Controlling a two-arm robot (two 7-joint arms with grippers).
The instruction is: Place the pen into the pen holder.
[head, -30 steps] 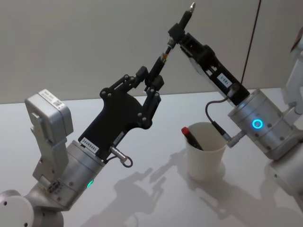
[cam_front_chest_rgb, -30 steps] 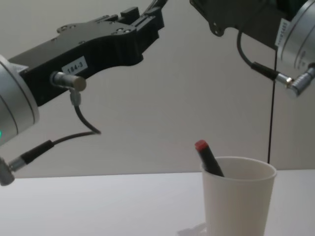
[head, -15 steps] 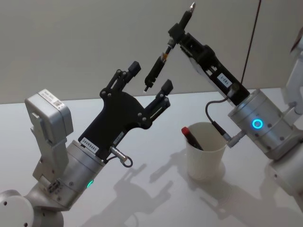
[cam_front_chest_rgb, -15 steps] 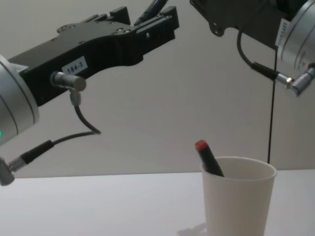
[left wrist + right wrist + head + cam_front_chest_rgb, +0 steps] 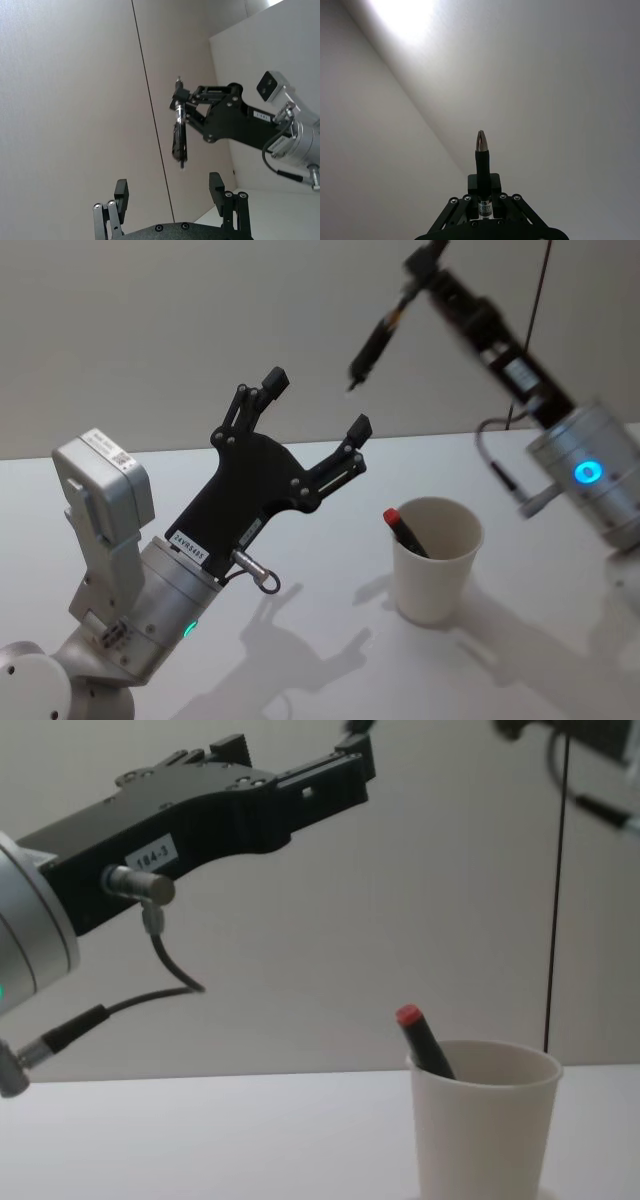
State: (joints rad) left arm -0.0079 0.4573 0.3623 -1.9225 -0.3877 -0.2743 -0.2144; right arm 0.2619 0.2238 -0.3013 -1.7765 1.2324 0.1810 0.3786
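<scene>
Gripping pen (image 5: 377, 340) aloft — right hand (image 5: 418, 275), left hand (image 5: 315, 405) spread empty, pen holder (image 5: 436, 560) below

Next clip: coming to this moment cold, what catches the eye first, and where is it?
The right gripper, raised high above the table, is shut on a dark pen that hangs slanted in the air. Below and to its left, the left gripper is also raised, fingers spread wide and empty. On the table stands the white pen holder, with a red-capped pen already leaning inside.
</scene>
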